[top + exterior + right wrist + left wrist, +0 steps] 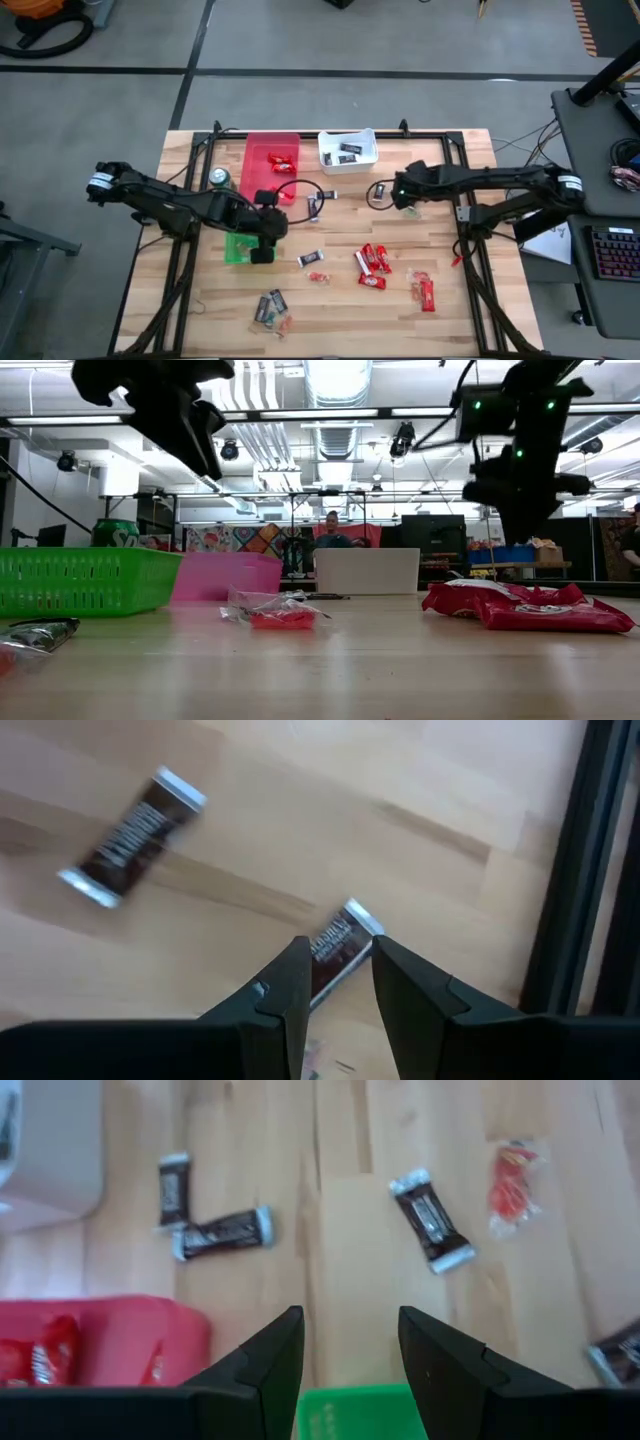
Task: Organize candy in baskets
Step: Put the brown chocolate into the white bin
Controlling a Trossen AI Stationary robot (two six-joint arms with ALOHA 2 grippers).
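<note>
**Sorting by kind, dark bar lined up below the right claw's fingers**

Over by the white basket (348, 150) now, right claw (338, 982) low over the table (470, 310), fingers parted and above a dark mini bar (336, 952). No squeeze visible yet, so released and empty. Looks placed to pinch that bar across its narrow width. A second dark bar (132, 836) lying loose nearby on the wood.

Left claw (350, 1355) hanging above the near edge of the green basket (238, 247), fingers spread, nothing between them. Probably parked there for a drop or a fresh pick.

Red basket (270, 165) already carrying red-wrapped pieces, white basket carrying dark bars: like with like, by the look of it. Plenty left out, though: red bars (373, 262) clustered mid-table, mixed pieces (272, 308) toward the front edge, dark bars (222, 1234) just outside the red basket. Early-to-middle going, at a guess.
</note>
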